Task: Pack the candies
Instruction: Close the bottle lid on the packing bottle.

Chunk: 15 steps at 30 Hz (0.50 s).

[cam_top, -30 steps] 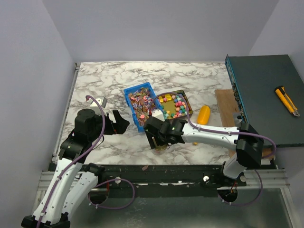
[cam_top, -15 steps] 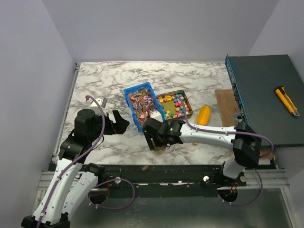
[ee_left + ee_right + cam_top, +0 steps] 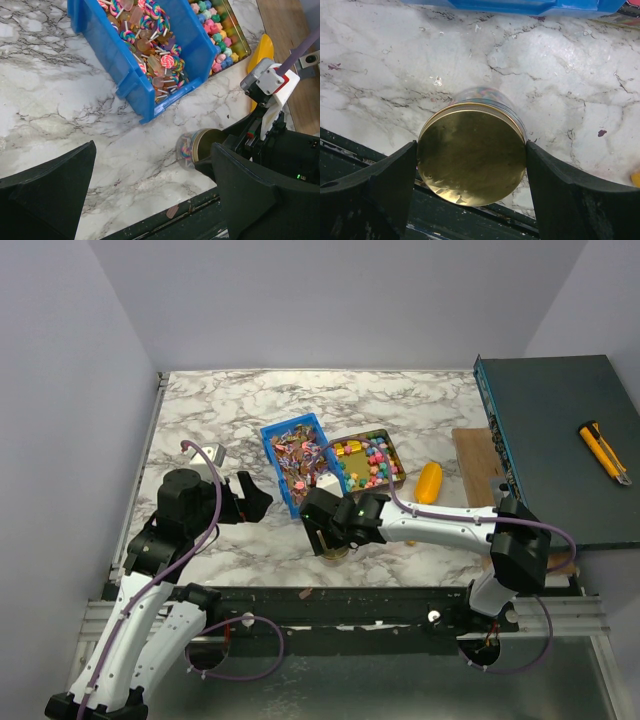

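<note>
Shiny wrapped candies fill a blue bin. Bright chunky candies lie in a gold tray beside it. A clear jar with colourful candies inside stands near the table's front edge. My right gripper is shut on the jar's round gold lid, one finger on each side of it. My left gripper is open and empty, to the left of the jar and above the marble.
A yellow-orange scoop lies right of the tray. A dark green box carrying a utility knife fills the right side, with a wooden board by it. A small white camera sits on my left wrist.
My right gripper has shifted slightly left with the lid and jar. The left arm has not moved.
</note>
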Tool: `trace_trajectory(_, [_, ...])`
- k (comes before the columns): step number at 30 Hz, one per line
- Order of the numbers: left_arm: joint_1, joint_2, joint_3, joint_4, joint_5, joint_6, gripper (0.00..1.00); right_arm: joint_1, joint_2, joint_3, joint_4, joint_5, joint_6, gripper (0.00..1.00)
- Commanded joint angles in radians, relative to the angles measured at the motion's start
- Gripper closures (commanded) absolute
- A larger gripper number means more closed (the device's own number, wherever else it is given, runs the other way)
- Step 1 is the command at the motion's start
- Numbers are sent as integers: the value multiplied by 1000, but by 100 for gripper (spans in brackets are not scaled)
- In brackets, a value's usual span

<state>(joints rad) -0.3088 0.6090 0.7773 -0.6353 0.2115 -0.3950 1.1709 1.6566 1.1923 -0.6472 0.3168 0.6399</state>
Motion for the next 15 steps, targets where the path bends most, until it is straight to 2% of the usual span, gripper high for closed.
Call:
trace_trajectory(1, [5,5,-9,-10,-6,10,1,8,2,-33,-14,7,24,38])
trace_trajectory(15, [5,7,-9,-10,-9,10,1,9,-23,-55,-33,37,42,38])
